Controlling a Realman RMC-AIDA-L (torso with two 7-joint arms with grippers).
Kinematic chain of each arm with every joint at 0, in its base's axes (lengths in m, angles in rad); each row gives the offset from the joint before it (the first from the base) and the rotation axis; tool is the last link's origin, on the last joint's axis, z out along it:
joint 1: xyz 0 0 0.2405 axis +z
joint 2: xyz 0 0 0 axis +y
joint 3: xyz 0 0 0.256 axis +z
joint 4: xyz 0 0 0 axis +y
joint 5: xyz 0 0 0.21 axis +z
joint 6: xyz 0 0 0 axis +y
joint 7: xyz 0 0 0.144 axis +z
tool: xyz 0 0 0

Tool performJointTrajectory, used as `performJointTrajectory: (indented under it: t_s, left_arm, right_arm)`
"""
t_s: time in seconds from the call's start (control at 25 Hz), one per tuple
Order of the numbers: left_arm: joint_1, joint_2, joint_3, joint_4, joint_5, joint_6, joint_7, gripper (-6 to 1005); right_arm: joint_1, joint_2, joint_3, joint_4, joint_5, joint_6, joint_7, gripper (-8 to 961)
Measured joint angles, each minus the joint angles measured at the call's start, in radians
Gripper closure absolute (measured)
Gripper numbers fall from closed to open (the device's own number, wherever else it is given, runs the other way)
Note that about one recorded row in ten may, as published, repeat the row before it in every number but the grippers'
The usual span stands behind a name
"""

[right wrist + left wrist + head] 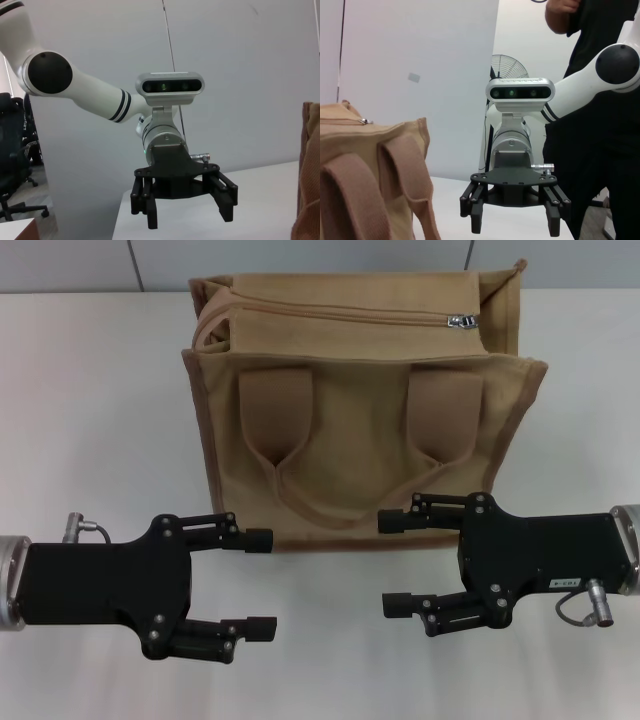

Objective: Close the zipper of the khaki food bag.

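The khaki food bag [350,440] stands upright at the middle back of the white table. Its zipper [340,312] runs along the top, and the silver slider [462,321] sits near the right end. My left gripper [262,582] is open and empty in front of the bag's lower left corner. My right gripper [393,564] is open and empty in front of the bag's lower right part. The two grippers point toward each other. The left wrist view shows the bag [370,175], the slider [366,120] and my right gripper [515,222]. The right wrist view shows my left gripper [182,212] and the bag's edge [307,175].
The white table [90,390] spreads to both sides of the bag and in front of it. A grey wall runs behind. A person in black [605,150] and a fan [510,67] stand beyond the table's right side. An office chair [12,165] is off the left side.
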Motion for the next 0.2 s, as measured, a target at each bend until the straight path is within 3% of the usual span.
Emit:
performJointTrajectory:
  t_s: [0.2]
  left_arm:
    - [0.000,-0.001,0.000,-0.001,0.001,0.000,0.000,194]
  right_arm:
    - [-0.001,0.000,-0.005,0.000,0.002,-0.002,0.000,145]
